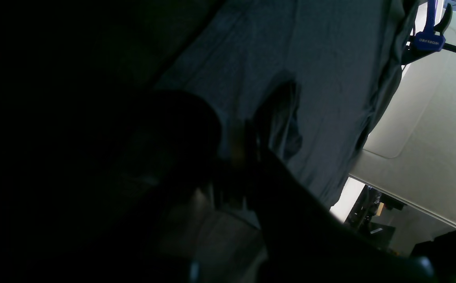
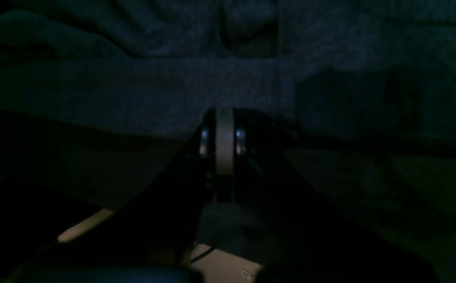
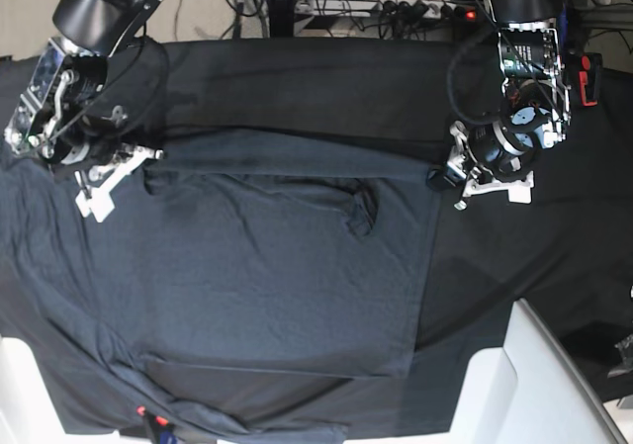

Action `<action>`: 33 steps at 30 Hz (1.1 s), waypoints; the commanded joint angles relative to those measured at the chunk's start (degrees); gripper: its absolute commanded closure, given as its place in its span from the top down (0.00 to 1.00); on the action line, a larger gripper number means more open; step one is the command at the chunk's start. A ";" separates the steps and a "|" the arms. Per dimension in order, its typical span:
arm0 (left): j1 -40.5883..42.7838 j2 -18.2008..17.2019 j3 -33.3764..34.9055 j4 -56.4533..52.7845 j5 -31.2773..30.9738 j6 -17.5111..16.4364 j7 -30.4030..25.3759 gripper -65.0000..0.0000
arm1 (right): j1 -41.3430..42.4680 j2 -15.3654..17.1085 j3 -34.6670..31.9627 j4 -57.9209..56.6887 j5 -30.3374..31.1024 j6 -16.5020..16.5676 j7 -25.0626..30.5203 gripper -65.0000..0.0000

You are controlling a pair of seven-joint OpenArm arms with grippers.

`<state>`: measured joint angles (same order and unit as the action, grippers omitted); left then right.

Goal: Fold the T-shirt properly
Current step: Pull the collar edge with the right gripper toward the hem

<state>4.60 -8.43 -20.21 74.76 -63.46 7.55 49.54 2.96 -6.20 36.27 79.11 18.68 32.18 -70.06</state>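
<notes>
While the T-shirt point(image 3: 287, 266) lay spread flat over the middle of the black table cloth point(image 3: 297, 78), each gripper sat at one of its far corners. The right gripper point(image 3: 99, 192) was clenched at the corner toward the table's left edge in the base view, though the dark wrist view hid any pinched fabric. The left gripper point(image 3: 440, 179) was clamped tight on the opposite far corner.
</notes>
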 commanded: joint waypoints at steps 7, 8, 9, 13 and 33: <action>-0.78 -0.50 -0.23 0.80 -1.02 -0.39 -0.09 0.00 | -3.36 -0.35 0.26 9.20 0.88 0.30 -1.01 0.43; -0.78 -0.50 -0.23 0.80 -1.02 -0.39 -0.09 0.00 | -3.36 -0.35 0.26 8.67 0.88 0.30 -0.57 0.53; -0.78 -0.50 -0.23 0.80 -1.02 -0.39 -0.09 0.00 | -3.36 -0.35 0.26 7.44 0.88 0.30 -0.40 0.60; -0.78 -0.41 -0.23 0.80 -1.02 -0.39 -0.09 0.00 | -3.27 -0.27 0.26 2.52 0.88 0.30 2.24 0.55; -0.78 -0.50 -0.32 0.80 -1.02 -0.39 -0.09 0.00 | -1.60 -0.18 0.17 -2.67 0.88 0.30 5.40 0.00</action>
<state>4.60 -8.40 -20.23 74.76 -63.46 7.55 49.54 0.45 -6.68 36.47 75.72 18.87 32.16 -64.95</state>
